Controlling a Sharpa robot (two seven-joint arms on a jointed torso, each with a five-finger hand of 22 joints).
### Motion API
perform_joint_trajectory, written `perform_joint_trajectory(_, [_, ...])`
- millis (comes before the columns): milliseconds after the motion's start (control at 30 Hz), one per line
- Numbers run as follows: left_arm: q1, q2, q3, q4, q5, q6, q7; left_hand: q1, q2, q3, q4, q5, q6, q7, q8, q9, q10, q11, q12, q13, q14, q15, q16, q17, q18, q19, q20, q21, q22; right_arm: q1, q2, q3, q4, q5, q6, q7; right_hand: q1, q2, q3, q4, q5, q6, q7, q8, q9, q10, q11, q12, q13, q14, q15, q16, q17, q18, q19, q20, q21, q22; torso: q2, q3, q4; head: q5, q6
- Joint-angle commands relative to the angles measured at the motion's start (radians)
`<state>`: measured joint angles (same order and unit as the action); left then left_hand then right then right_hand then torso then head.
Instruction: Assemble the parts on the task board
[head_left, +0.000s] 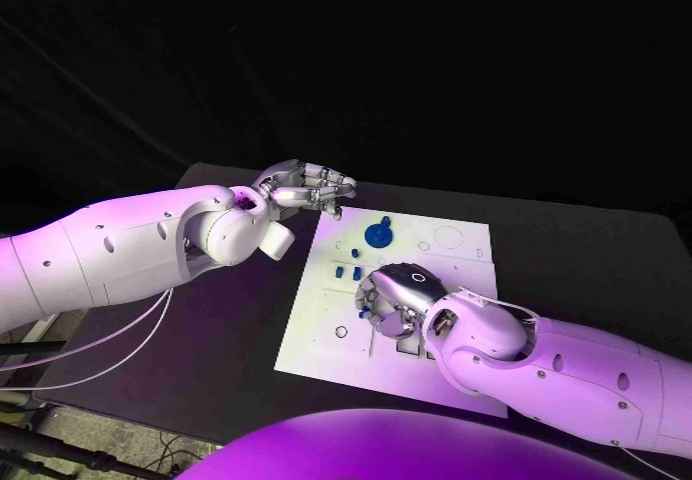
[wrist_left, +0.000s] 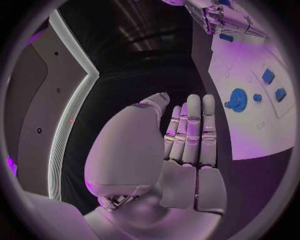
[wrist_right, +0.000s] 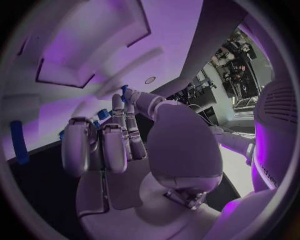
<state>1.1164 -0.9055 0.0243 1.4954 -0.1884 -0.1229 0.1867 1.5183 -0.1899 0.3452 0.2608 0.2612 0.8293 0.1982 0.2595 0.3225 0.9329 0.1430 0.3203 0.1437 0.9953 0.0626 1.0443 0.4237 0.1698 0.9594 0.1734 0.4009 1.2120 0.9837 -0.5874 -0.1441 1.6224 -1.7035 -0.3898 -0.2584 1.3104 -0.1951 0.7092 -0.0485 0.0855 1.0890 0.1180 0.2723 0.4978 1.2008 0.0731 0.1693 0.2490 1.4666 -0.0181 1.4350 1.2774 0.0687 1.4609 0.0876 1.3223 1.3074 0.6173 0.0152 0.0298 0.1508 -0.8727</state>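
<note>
Right hand (head_left: 400, 293) low over near-middle of task board (head_left: 320, 335), palm down, fingers curled toward the surface. Small blue part (wrist_right: 124, 92) at the fingertips (wrist_right: 116, 102) in the right wrist view; looks pinched between thumb and a finger, but cannot tell for sure whether held or merely touched. More small blue parts (head_left: 348, 270) just beyond that hand, lying on the board. Another blue strip (wrist_right: 19, 142) near the board edge in the right wrist view.

Further out: blue gear (head_left: 378, 235) standing on the board's far half, apart from both hands. Same gear (wrist_left: 238, 99) plus small blue blocks (wrist_left: 268, 76) visible from the left wrist.

Farthest: left hand (head_left: 306, 187) off the board's far-left corner, above black table (head_left: 216, 330), holding nothing. Fingers (wrist_left: 192, 127) partly bent and pressed side by side, thumb alongside.

Judged step: picking or seating one small part mid-board with right hand; left idle, parked clear. Most of assembly likely still ahead, since several parts lie loose.

Next move calls for: opening the fingers to release the part, then drawing the hand away. Risk: curled fingers nudging the neighbouring loose parts just beside.
</note>
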Motion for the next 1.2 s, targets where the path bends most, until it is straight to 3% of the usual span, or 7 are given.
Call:
perform_joint_trajectory(33, [0.001,0.002,0.001,0.003,0.005,0.015,0.001,-0.008,-0.001,0.004,0.001,-0.003,-0.005,-0.001,0.004,-0.001,-0.008,-0.001,-0.001,-0.001,0.004,0.006,-0.007,-0.002,0.01,0.002,-0.001,-0.005,-0.002,-0.002,0.005,-0.003,-0.003,-0.018,0.031,0.008,-0.002,0.012,0.0,-0.006,0.004,-0.006,0.002,0.005,0.002,0.012,-0.018,0.0,0.001,0.042,-0.002,-0.005,-0.001,-0.016,0.004,-0.003,-0.004,0.194,0.0,-0.0002,0.0005,0.0,0.0])
perform_joint_trajectory(300, [0.001,0.003,0.001,0.0,0.004,0.016,-0.004,-0.008,-0.001,0.005,0.0,-0.004,-0.006,-0.001,0.004,-0.001,-0.009,-0.001,-0.001,-0.001,0.003,0.006,-0.007,-0.002,0.01,0.002,-0.001,-0.006,-0.002,-0.003,0.011,-0.007,-0.014,-0.008,0.04,0.021,-0.014,0.006,-0.003,-0.009,0.006,-0.017,0.005,-0.001,0.004,0.003,-0.014,-0.012,0.001,0.042,0.002,-0.006,-0.002,-0.015,0.001,0.0,-0.009,0.192,-0.001,-0.0014,-0.0002,-0.003,0.0])
perform_joint_trajectory(367, [0.001,0.003,0.001,-0.002,0.003,0.016,-0.005,-0.008,-0.001,0.005,0.0,-0.004,-0.006,-0.001,0.004,-0.001,-0.009,-0.001,-0.001,-0.001,0.003,0.006,-0.007,-0.002,0.01,0.002,-0.001,-0.006,-0.002,-0.003,0.012,-0.008,-0.019,-0.003,0.04,0.022,-0.042,-0.012,-0.006,-0.007,0.012,-0.07,0.021,-0.033,-0.008,-0.04,0.005,-0.042,-0.006,0.041,0.018,-0.007,-0.005,-0.012,-0.01,0.01,-0.03,0.186,-0.002,-0.0009,0.0001,-0.003,0.0])
perform_joint_trajectory(567, [0.001,0.003,0.001,-0.003,0.003,0.015,-0.007,-0.009,-0.001,0.005,0.0,-0.004,-0.006,-0.001,0.004,-0.001,-0.009,-0.001,-0.002,-0.001,0.003,0.006,-0.007,-0.002,0.01,0.002,-0.001,-0.006,-0.002,-0.003,0.007,-0.009,-0.021,0.0,0.008,0.02,-0.067,-0.043,-0.021,-0.013,0.028,-0.134,0.049,-0.073,-0.026,-0.121,0.036,-0.077,-0.023,0.025,0.044,-0.026,-0.046,-0.001,-0.039,0.034,-0.088,0.17,-0.002,-0.0007,-0.0013,-0.004,0.0])
perform_joint_trajectory(733, [0.001,0.002,0.001,-0.004,0.003,0.015,-0.007,-0.009,-0.001,0.005,0.0,-0.004,-0.006,-0.001,0.004,-0.001,-0.009,-0.001,-0.002,-0.001,0.003,0.006,-0.007,-0.002,0.01,0.002,-0.001,-0.006,-0.002,-0.004,-0.005,-0.009,-0.011,-0.001,-0.02,0.02,-0.071,-0.054,-0.038,-0.019,0.026,-0.158,0.048,-0.085,-0.034,-0.157,0.04,-0.08,-0.029,0.01,0.049,-0.043,-0.078,0.009,-0.061,0.043,-0.132,0.158,-0.001,0.0004,-0.0015,-0.004,0.0])
perform_joint_trajectory(1000, [0.001,-0.001,0.001,-0.007,0.003,0.014,-0.008,-0.009,-0.001,0.005,0.0,-0.004,-0.006,-0.001,0.004,-0.001,-0.009,-0.001,-0.002,-0.001,0.003,0.006,-0.007,-0.002,0.01,0.002,-0.001,-0.006,-0.002,0.001,-0.076,-0.006,0.059,0.0,-0.05,0.016,-0.078,-0.055,-0.069,-0.016,0.048,-0.158,0.045,-0.083,-0.038,-0.17,0.039,-0.068,-0.03,0.005,0.049,-0.045,-0.084,0.011,-0.065,0.046,-0.139,0.156,-0.003,-0.0001,-0.0028,-0.012,0.0])
perform_joint_trajectory(1200, [0.001,-0.005,0.0,-0.008,0.003,0.013,-0.008,-0.009,-0.001,0.007,-0.002,-0.004,-0.006,-0.001,0.005,-0.002,-0.011,0.0,-0.002,-0.002,0.002,0.007,-0.008,-0.002,0.01,0.002,0.0,-0.007,-0.003,0.037,-0.169,0.003,0.129,0.044,-0.044,-0.001,-0.078,-0.05,-0.077,-0.015,0.056,-0.147,0.044,-0.077,-0.037,-0.16,0.037,-0.055,-0.028,0.01,0.047,-0.038,-0.073,0.008,-0.057,0.045,-0.125,0.16,-0.003,0.0011,-0.0051,-0.026,0.0])
